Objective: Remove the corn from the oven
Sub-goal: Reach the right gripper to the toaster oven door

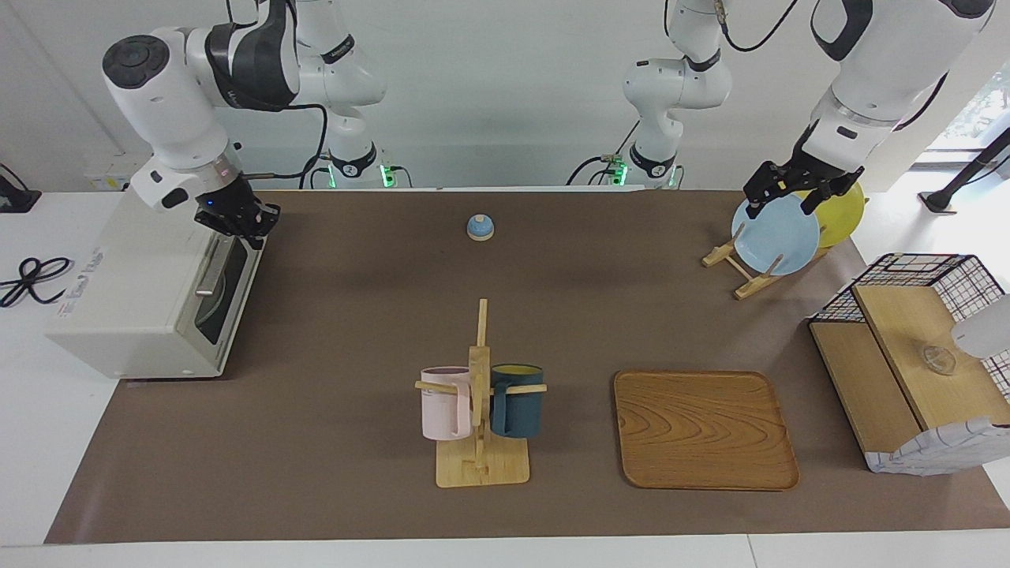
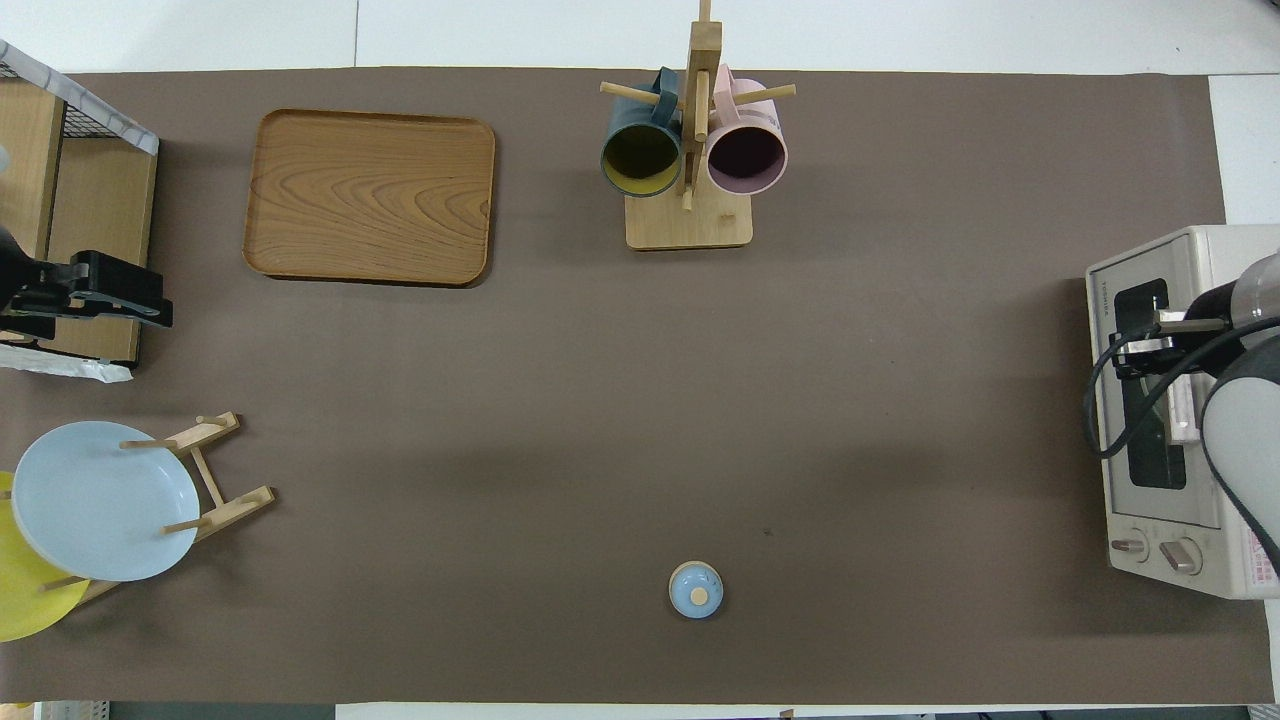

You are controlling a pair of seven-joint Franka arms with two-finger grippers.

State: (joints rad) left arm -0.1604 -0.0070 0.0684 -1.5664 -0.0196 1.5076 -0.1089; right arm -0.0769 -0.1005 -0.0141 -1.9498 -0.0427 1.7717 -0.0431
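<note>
Corn is out of sight, presumably inside the shut oven (image 1: 150, 292) at the frame's left edge. My right gripper (image 1: 237, 214) hangs at its handle (image 1: 215, 267); I cannot tell its finger state, but my left gripper's fingers are fully open. My left gripper (image 1: 793, 188) waits over plates (image 1: 777, 234), upper right. I judge corn light, stiff; grip mid-cob.

Two arms are working at one bench (image 1: 355, 331). Standing on it are one oven (image 1: 150, 300), one wooden tray (image 1: 702, 430), one mug tree (image 1: 480, 410) holding two mugs, one plate rack (image 1: 746, 272) holding two plates, one bell (image 1: 480, 227) and one basket shelf (image 1: 907, 355).
</note>
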